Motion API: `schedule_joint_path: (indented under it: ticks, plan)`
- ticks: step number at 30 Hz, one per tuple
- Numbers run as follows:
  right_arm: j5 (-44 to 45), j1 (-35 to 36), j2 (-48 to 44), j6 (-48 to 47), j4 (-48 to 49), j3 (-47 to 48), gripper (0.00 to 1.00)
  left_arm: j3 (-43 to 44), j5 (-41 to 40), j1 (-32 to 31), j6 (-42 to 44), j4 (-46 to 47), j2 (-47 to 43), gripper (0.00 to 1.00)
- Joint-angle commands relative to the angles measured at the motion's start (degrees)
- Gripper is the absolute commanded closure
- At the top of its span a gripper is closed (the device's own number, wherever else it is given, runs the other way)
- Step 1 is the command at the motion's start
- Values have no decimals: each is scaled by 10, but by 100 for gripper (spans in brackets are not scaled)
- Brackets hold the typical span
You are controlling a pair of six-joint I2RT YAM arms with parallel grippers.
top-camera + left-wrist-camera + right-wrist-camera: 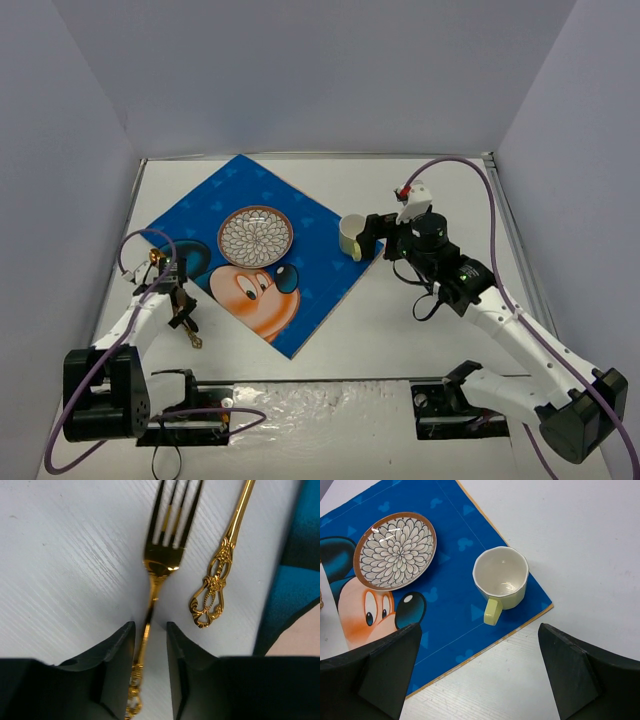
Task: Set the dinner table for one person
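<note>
Starting nearest the bases, at the lower left of the overhead view: hovering the left gripper [182, 310] low over a gold fork [160, 565] lying on the bare white worktop [430, 330], just off the left edge of the blue placemat [310, 290]. Setting the jaws narrow and astride the fork's handle, with a sliver of white showing on either side, so bracketing it rather than pinching it. Lining up along the handle, tines pointing to the top of the wrist frame, probably to get a square pinch on something thin and flat that offers little to hold. Leaving alone a second ornate gold handle [212, 587] just to the right, apart from the fork; not telling knife from spoon, its working end being out of frame.

Moving up the overhead frame: lying cornerwise across the middle of the worktop, the placemat, carrying a flower-patterned plate [255, 236] near its centre, the sensible spot for a single setting.

Farthest, at the mat's right corner: standing upright and empty, a pale yellow cup [501, 575], handle turned towards the right gripper [480, 630]. Spreading those jaws wide, well clear of the cup on both sides and holding nothing. Judging the cutlery to be the step in hand.
</note>
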Motion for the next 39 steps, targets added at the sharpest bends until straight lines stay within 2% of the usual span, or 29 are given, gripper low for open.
schedule_joint_path:
  ticks: [1,4,10,15,19,24,26,33,35,39]
  plan:
    - [18,7,-19,-12,33,-2,1,-5,14,23,3,7,13,90]
    - [20,10,-22,-13,34,-4,1,-5,13,29,4,2,6,100]
    - [23,18,-32,-17,34,-5,1,32,-6,38,13,-71,-52,100]
    - [24,24,-44,-18,34,-8,1,156,-41,40,86,-138,-85,100]
    - [27,24,-57,-21,33,-6,1,249,-6,40,200,-78,-66,100]
    - [27,24,-56,-30,34,4,1,341,74,40,345,-3,28,100]
    - [20,24,-54,-39,33,15,0,395,132,39,430,17,82,100]
    - [39,22,-44,-64,33,40,0,545,257,31,625,-3,245,100]
    - [55,22,-45,-68,34,45,0,568,303,26,663,-3,282,100]
    - [86,20,-37,-73,34,55,0,603,344,8,729,-10,352,100]
